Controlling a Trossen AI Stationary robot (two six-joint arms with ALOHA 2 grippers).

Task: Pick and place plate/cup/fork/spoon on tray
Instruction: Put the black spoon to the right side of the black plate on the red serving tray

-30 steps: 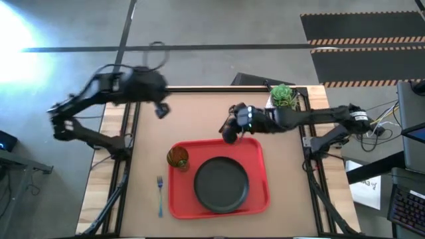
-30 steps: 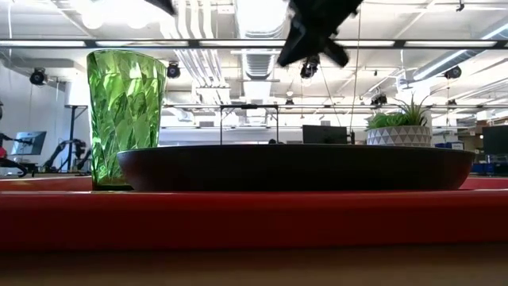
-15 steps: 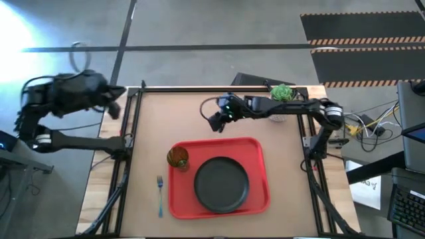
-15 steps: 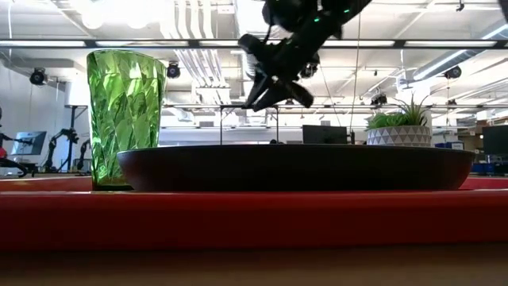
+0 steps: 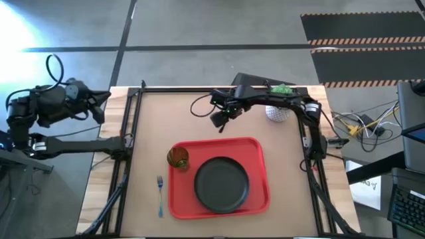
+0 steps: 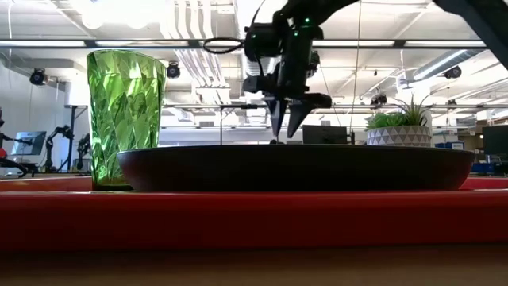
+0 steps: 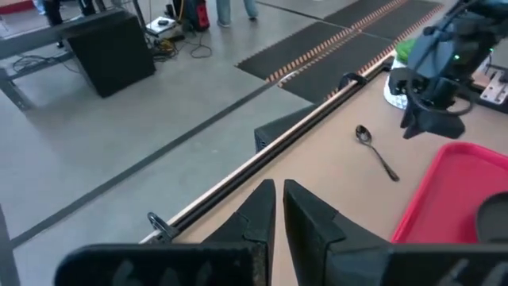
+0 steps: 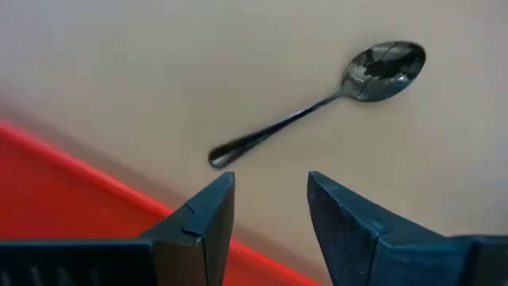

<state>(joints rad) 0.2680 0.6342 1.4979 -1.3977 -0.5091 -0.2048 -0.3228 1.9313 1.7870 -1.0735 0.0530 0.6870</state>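
The dark spoon (image 8: 317, 107) lies flat on the bare table just beyond the far rim of the red tray (image 5: 259, 143). My right gripper (image 8: 270, 179) hangs open above the spoon's handle end, pointing down and clear of it. In the high view that gripper (image 5: 221, 121) covers the spoon. The black plate (image 5: 221, 184) lies in the middle of the tray. The green cup (image 5: 177, 157) stands upright in the tray's far left corner. The blue-handled fork (image 5: 160, 194) lies on the table left of the tray. My left gripper (image 7: 278, 191) is shut, drawn back beyond the table's left edge.
A white pot with a green plant (image 5: 277, 109) stands at the far right of the table, under the right arm. A black rail (image 7: 262, 163) runs along the table's far edge. Bare table (image 5: 172, 119) lies far and left of the tray.
My right gripper has moved from the tray's far rim out over the table beyond it, sunk, tipped to point down and opened. My left arm has drawn back toward the left, from over the table's far left corner to beyond its left edge, gripper still shut.
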